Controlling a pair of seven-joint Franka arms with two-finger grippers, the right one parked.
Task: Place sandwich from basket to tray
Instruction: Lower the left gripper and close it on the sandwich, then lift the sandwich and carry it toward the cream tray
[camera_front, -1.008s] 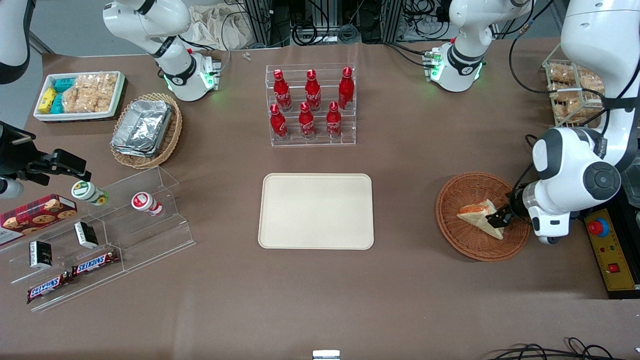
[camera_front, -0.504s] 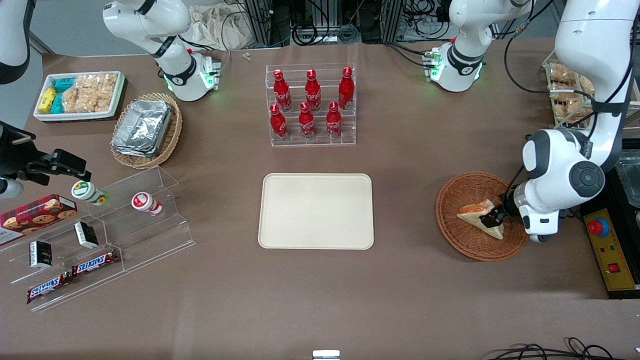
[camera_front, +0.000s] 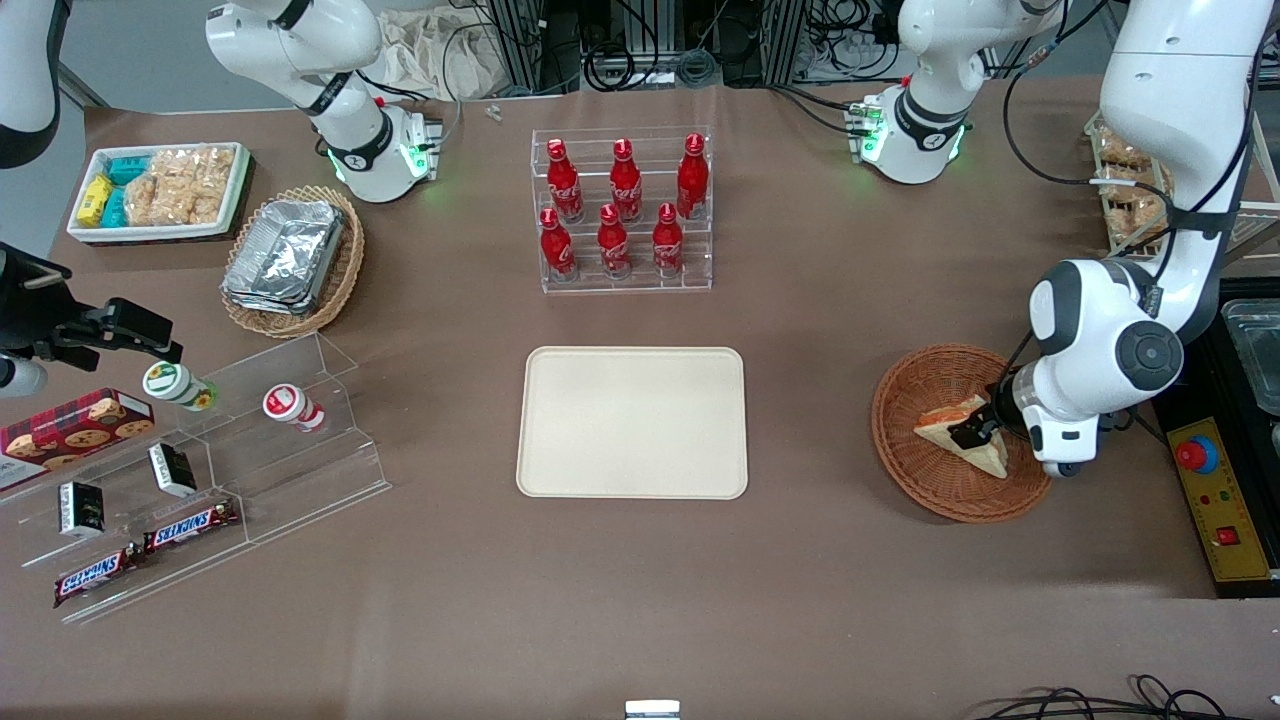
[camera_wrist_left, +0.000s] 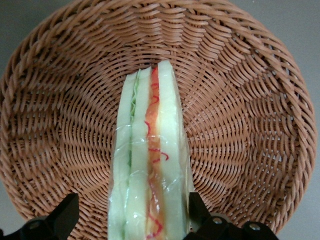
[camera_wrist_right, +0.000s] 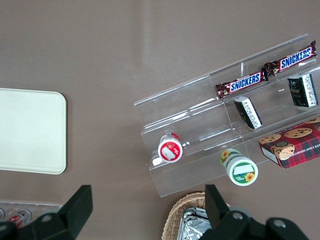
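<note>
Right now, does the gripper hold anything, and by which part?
Nothing is held yet. The gripper is open, its fingers astride the sandwich at its wide end in the basket.

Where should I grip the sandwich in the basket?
Across its flat bread faces, coming from above. The sandwich stands on edge in the basket, filling layers facing up, and the open gripper straddles it, one finger beside each face. Squeeze gently; it looks soft and film-wrapped.

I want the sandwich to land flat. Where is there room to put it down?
The whole tray is bare, and so is the brown table between it and the basket. The basket is crowded: the sandwich fills its middle, with the open claw straddling it.
</note>
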